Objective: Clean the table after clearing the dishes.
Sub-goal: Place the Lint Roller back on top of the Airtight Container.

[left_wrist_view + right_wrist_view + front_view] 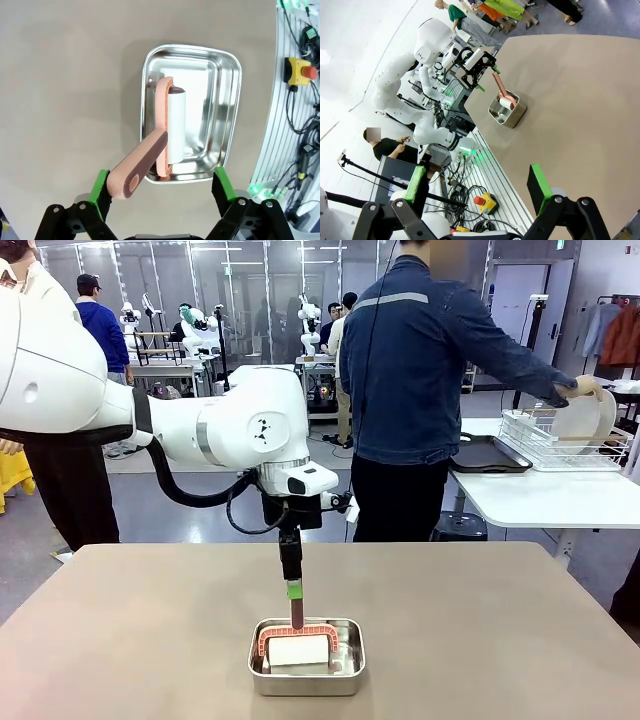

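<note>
Currently the large rectangular matte brown-beige worktop (pixel 480 630) carries a small rectangular steel pan (pixel 307 658) at about 6 o'clock in the front view, near the robot's edge. Inside the pan a lint roller with a white roll and a salmon-pink ribbed handle (pixel 150 160) is seen, its roll lying in the pan and its handle rising up out of it. The left end effector (pixel 162 192) is held directly above the pan with its green-padded fingers (pixel 99 192) spread wide; the handle end lies between them, close to one pad, and contact cannot be made out. The right end effector (pixel 477 187) is held open over the worktop's edge, with nothing between its fingers. At 2 o'clock in the front view, a round white plate (pixel 585 420) is held by a person's hand (pixel 572 390) at a white wire rack (pixel 560 445) on a separate white table (pixel 545 495), beside a dark tray (pixel 488 455).
</note>
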Tool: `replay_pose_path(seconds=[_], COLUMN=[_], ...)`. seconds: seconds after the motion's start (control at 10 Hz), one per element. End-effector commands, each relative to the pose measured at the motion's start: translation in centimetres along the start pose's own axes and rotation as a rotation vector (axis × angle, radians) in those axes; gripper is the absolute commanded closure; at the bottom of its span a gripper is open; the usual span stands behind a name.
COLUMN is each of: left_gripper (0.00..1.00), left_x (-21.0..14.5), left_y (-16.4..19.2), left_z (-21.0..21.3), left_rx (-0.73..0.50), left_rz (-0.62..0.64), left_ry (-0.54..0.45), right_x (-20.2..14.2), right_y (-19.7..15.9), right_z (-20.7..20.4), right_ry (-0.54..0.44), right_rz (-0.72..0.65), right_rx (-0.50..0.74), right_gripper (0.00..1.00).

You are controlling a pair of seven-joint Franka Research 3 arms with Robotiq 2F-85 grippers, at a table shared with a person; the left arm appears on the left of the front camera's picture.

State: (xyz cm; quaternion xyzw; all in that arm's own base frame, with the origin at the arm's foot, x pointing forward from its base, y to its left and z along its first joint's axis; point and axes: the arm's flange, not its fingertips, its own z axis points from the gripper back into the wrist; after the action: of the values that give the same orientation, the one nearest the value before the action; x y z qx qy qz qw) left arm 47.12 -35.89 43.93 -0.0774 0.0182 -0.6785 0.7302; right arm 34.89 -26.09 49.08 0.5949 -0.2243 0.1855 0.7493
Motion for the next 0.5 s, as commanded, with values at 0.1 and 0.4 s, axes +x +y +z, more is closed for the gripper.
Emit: replay_pose_path(seconds=[0.1, 0.4], left_gripper=[0.0, 0.0], left_x=[0.21, 0.21], left_y=[-0.14, -0.14], left_z=[-0.51, -0.51], left_rx=[-0.01, -0.01], left_rz=[-0.036, -0.036], left_ry=[0.006, 0.006], right_x=[-0.17, -0.17], right_y=[0.22, 0.22], right_z=[0.04, 0.04], right_ry=[0.008, 0.008], right_rz=[0.02, 0.02], right_rx=[0.002, 0.002], right_gripper=[0.0, 0.0])
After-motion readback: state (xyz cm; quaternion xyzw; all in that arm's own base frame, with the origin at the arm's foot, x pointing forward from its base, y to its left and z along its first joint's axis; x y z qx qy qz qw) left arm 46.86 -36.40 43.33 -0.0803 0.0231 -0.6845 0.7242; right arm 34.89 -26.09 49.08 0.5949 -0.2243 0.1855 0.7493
